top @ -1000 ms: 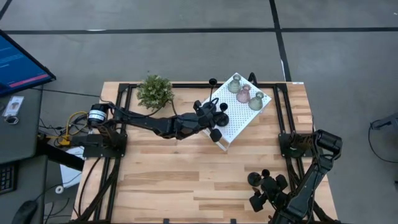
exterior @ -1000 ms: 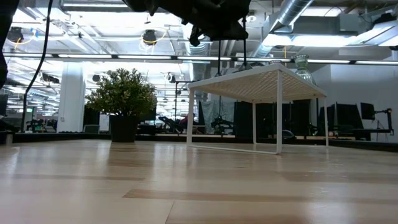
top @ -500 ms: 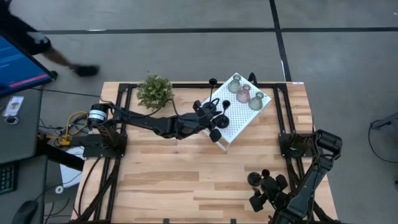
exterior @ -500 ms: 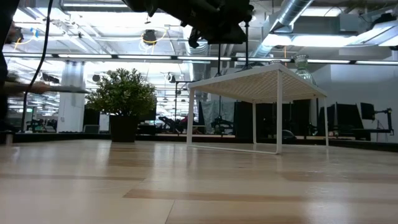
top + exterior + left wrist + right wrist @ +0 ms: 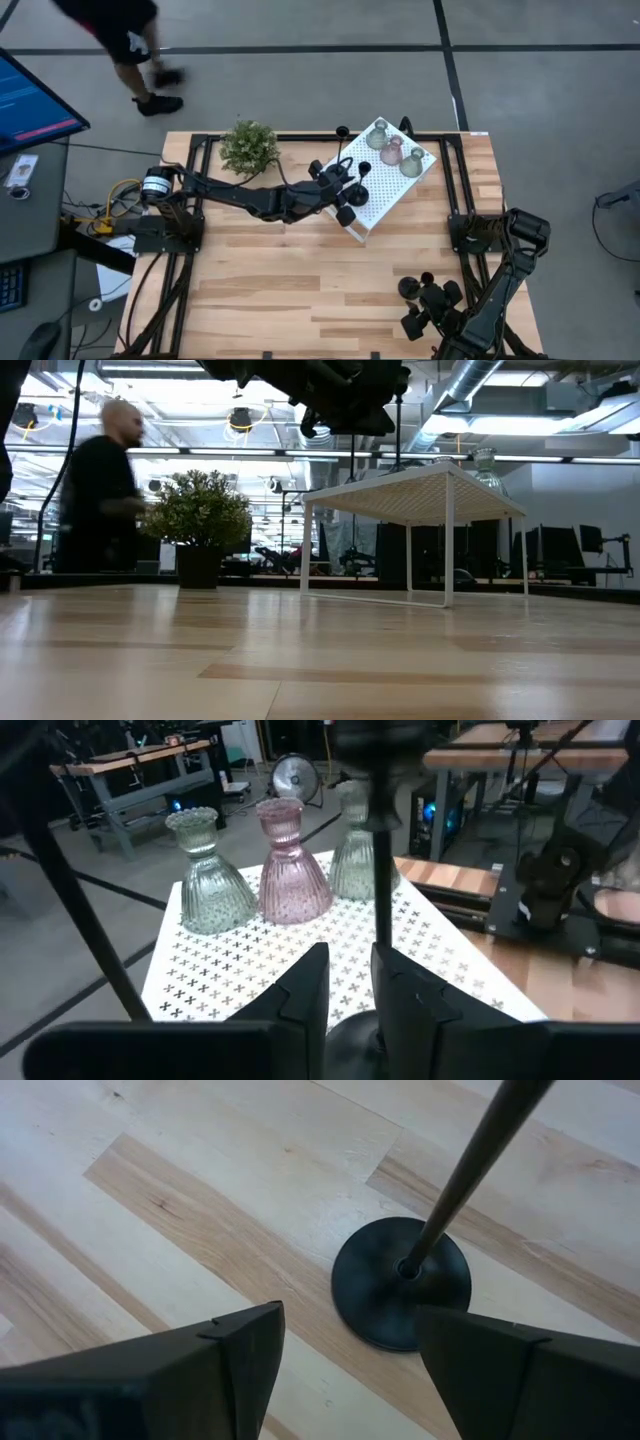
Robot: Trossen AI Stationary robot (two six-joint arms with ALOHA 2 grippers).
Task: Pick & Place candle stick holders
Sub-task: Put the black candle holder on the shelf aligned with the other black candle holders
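One black holder (image 5: 378,870) stands upright on the white box (image 5: 250,975), its stem between the slightly parted fingers of the left claw (image 5: 348,982); the right claw (image 5: 345,1350) waits open over another.

The wooden table (image 5: 280,290) carries a potted plant (image 5: 248,147), a white perforated box (image 5: 385,200) and 3 black holders (image 5: 401,1295).

the left gripper (image 5: 348,982) has eased its fingers apart around the black holder's stem (image 5: 381,870); a person (image 5: 125,35) has walked in at eleven o'clock.
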